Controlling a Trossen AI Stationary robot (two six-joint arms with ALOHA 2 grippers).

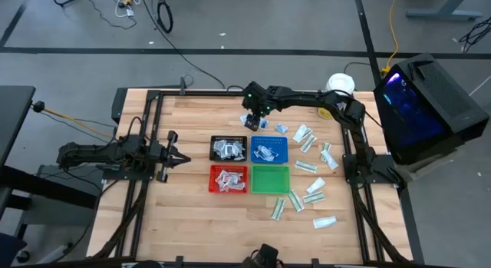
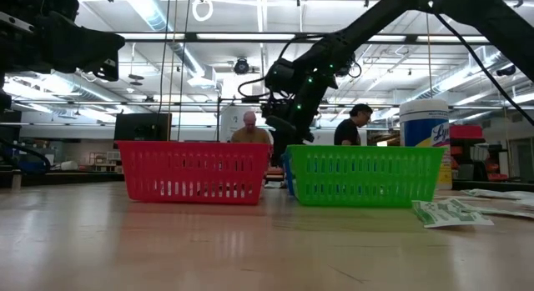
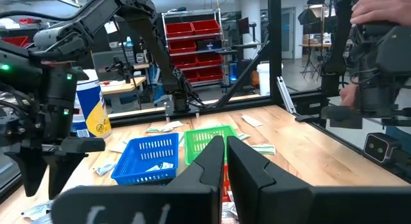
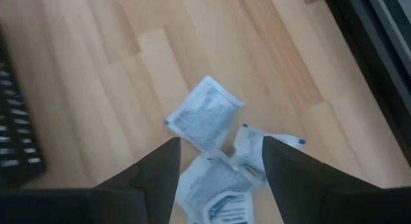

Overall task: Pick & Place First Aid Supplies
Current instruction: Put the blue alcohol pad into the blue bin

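Note:
Three squarish white packets with bluish print (image 4: 205, 118) lie in a small overlapping pile on the wood at the far side of the table, beyond the black tray (image 1: 228, 148). My right gripper (image 4: 219, 142) hangs open just above this pile, pointing steeply down, one finger on either side and touching nothing; in the high view it (image 1: 254, 120) stands just beyond the blue tray (image 1: 268, 149). My left gripper (image 1: 184, 157) waits shut and level at the table's left, empty (image 3: 225, 144).
Red (image 1: 229, 178) and green (image 1: 270, 178) trays sit nearer than the black and blue ones. The black, blue and red hold packets. Several white-and-green packets (image 1: 311, 149) lie loose on the right side. A big white jar (image 1: 340, 84) stands far right. People show beyond the table.

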